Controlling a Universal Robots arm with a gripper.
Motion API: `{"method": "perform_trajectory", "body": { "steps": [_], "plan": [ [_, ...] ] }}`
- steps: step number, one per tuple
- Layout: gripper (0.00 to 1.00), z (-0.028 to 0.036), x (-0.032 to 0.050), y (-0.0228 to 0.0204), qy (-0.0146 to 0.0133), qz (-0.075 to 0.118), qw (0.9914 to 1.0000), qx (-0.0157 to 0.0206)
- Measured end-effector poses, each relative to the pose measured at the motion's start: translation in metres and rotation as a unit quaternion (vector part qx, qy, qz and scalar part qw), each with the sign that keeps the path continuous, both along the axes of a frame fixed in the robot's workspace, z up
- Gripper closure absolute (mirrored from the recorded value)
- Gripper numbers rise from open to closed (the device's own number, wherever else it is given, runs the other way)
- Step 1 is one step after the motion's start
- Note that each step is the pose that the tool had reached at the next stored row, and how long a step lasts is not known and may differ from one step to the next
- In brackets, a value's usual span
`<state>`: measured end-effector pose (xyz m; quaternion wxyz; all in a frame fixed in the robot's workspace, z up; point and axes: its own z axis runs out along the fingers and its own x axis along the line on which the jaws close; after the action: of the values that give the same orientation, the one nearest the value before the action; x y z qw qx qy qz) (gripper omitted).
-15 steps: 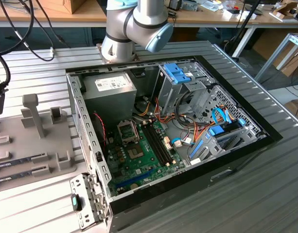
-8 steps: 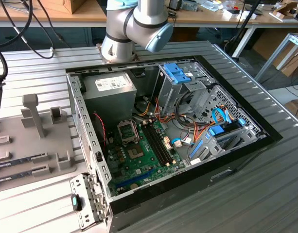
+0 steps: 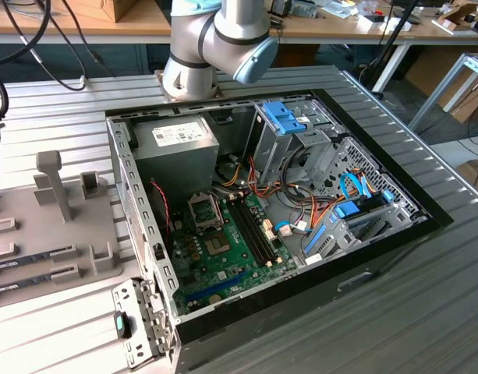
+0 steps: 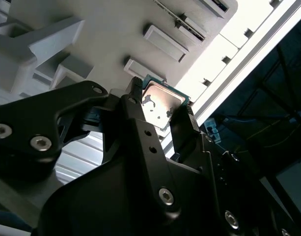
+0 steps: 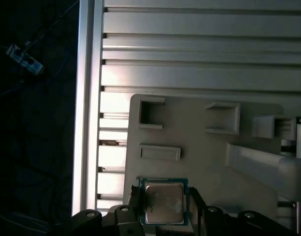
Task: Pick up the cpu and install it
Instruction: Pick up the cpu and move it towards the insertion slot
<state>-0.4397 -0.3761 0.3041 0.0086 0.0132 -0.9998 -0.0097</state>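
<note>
**cpu [image 4: 162, 101] pinched in the gripper [image 4: 160, 109], at the parts tray [image 4: 111, 29]**

Exterior view: I see the arm [image 3: 215, 39] standing at the far side of the open computer case [image 3: 363, 257]. The tray lies at the exterior view's left, just beside the case. The socket [image 3: 203, 209] sits on the green motherboard [image 3: 223, 261], between the power-supply box [image 3: 176, 148] and the memory slots [image 3: 250, 226]. The case wall [image 3: 133, 195] stands between tray and board. I judge the room around the socket to be tight.

Second wrist view: the black fingers [image 4: 182, 120] press on two opposite edges of the cpu. Its silvery top faces the camera. The tray's raised blocks [image 4: 165, 42] are near but apart.

First wrist view: the cpu sits near the tray's corner, by the slatted table [image 5: 189, 44] and its edge. It is near-square, so it has no long axis to speak of, and its sides run parallel to the finger faces. It hangs clear of the tray. There is bare tray surface between the chip and the nearest block.
</note>
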Motion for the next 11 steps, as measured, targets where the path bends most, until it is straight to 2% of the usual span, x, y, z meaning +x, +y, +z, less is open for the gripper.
{"method": "perform_trajectory", "body": {
  "steps": [3,5,7,11],
  "plan": [
    [0.53,0.0033,0.0001,0.0000,0.0000,0.000,1.00000,0.0001],
    [0.53,0.0076,0.0002,0.0000,0.0000,0.000,1.00000,0.0003],
    [0.53,0.0245,0.0006,0.0000,0.0000,0.000,1.00000,0.0012],
    [0.53,0.0285,0.0007,0.0000,0.0000,0.000,1.00000,0.0013]
  ]
}}
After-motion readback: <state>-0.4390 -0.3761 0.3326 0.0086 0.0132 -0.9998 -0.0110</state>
